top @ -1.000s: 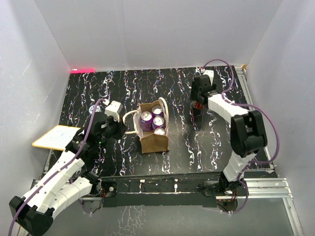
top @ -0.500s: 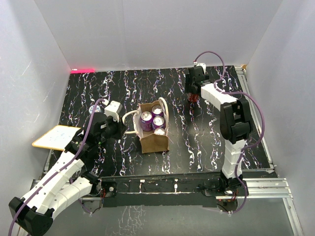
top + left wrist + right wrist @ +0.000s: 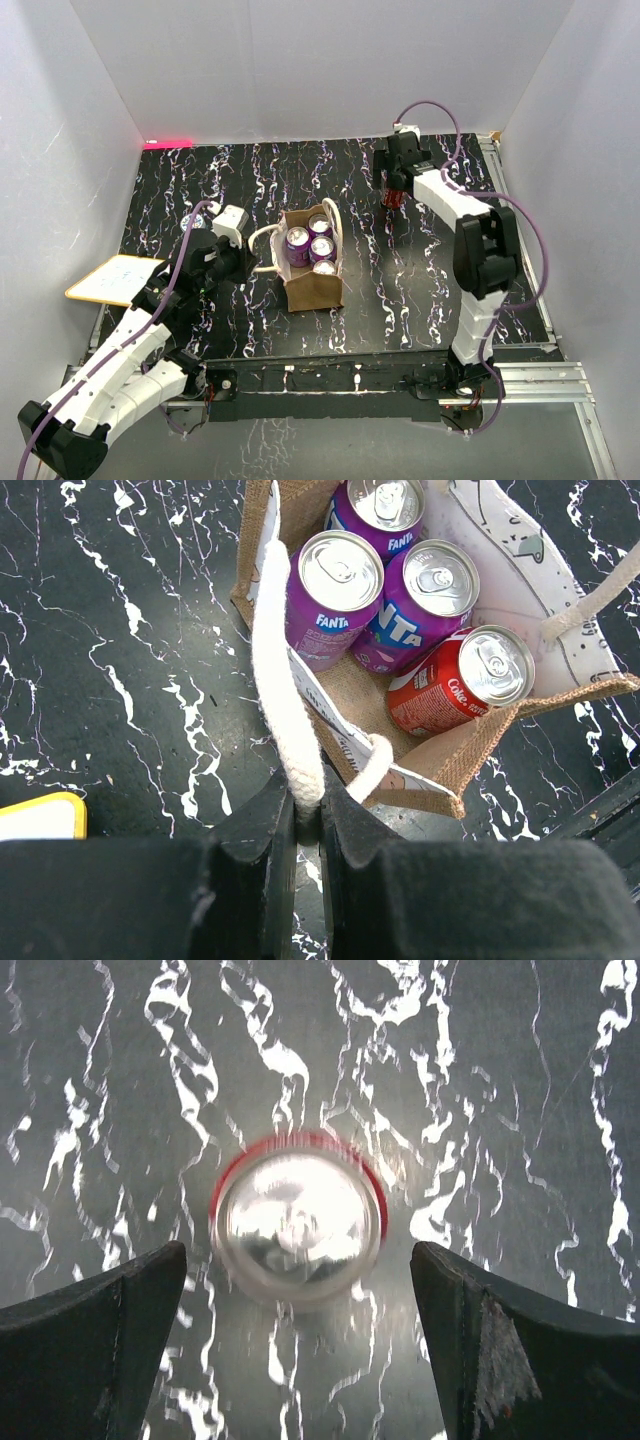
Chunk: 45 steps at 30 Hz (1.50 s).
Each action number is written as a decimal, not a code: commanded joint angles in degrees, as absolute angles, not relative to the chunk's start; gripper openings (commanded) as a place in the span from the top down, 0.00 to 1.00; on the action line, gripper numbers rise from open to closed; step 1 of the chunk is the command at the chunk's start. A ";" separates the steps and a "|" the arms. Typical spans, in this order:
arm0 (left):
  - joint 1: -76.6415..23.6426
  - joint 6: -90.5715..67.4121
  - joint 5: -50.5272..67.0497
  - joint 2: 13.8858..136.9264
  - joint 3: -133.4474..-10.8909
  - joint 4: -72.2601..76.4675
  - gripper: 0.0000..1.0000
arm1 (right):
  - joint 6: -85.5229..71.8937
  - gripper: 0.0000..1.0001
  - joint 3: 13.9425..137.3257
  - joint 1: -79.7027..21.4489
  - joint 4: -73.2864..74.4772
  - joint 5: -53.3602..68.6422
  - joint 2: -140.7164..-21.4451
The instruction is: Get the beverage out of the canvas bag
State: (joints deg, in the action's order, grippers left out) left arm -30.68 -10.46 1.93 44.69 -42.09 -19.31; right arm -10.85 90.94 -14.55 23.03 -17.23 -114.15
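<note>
The tan canvas bag (image 3: 312,285) stands upright mid-table. In the left wrist view the bag (image 3: 480,755) holds three purple Fanta cans (image 3: 335,590) and one red Coke can (image 3: 462,680). My left gripper (image 3: 305,810) is shut on the bag's cream handle (image 3: 280,690), just left of the bag; in the top view the gripper (image 3: 246,264) shows there too. A red can (image 3: 298,1220) stands upright on the table at the back right (image 3: 393,198). My right gripper (image 3: 300,1330) is open above it, one finger on each side, not touching.
A flat white board with a yellow edge (image 3: 112,278) lies at the left table edge, also at the left wrist view's corner (image 3: 40,815). White walls enclose the black marbled table (image 3: 200,190). A metal rail (image 3: 515,215) runs along the right side.
My right arm shifted a little at the back right and opened its gripper fully; the gripper now stands open over the red can. My left gripper and the bag have not moved.
</note>
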 commanded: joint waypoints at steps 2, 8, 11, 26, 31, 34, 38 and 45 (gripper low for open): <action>-30.31 -10.02 1.71 44.30 -41.82 -18.79 1.00 | -15.44 0.01 75.79 -14.49 17.92 -10.58 -97.57; -30.09 -10.02 2.58 44.77 -41.73 -18.55 1.00 | -20.74 0.01 53.51 -15.32 13.76 -3.84 -83.62; -30.05 -9.94 2.98 45.44 -41.79 -18.59 1.00 | -21.80 0.01 48.21 -15.70 13.86 -1.46 -78.45; -29.82 -9.92 2.37 45.27 -41.89 -18.72 1.00 | -13.04 0.02 71.75 -35.04 19.20 3.84 -72.71; -29.80 -10.00 1.96 44.59 -41.80 -18.75 1.00 | -6.78 0.01 78.03 -44.81 17.07 4.18 -74.55; -29.79 -10.03 1.90 44.36 -41.90 -18.79 1.00 | 0.46 0.00 80.54 -48.69 17.14 9.24 -76.76; -29.78 -10.09 1.31 43.99 -42.00 -18.98 1.00 | 11.99 0.00 81.87 -52.71 19.89 8.93 -79.97; -29.68 -10.11 1.12 43.21 -41.78 -18.80 1.00 | 25.89 0.00 84.46 -52.66 24.73 6.51 -88.00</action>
State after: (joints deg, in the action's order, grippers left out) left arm -30.11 -10.48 2.11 44.34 -42.09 -19.29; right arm 14.96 80.36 -53.12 22.28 8.69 -84.25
